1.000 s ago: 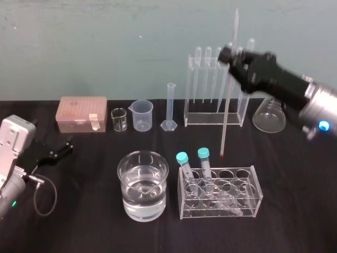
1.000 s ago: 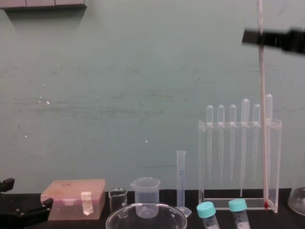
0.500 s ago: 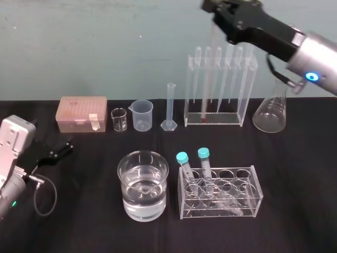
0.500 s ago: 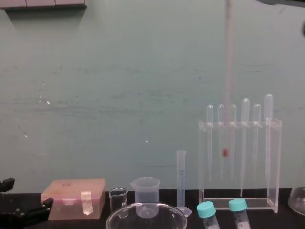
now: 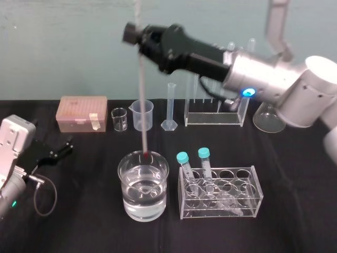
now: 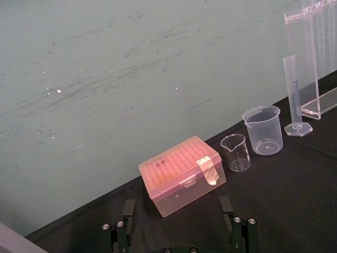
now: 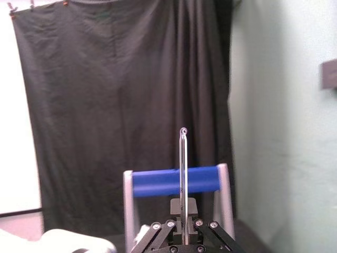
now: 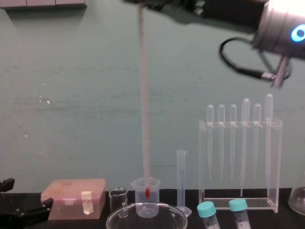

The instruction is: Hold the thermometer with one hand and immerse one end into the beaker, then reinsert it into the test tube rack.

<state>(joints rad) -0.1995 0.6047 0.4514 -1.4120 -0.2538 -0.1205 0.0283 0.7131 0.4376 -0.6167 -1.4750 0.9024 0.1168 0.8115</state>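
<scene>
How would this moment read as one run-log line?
right gripper: shut on thermometer, upright | tip: just above beaker, not in water | left gripper: open, parked left

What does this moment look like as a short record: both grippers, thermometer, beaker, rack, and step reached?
right gripper: shut on the thermometer near its upper end, high above the beaker
thermometer: near upright, red tip over the beaker and just above its rim in the chest view
beaker: front centre of the table, part filled with clear liquid
pipette rack: at the back, holding pipettes
left gripper: open, parked at the left
step: immersion not yet done
</scene>
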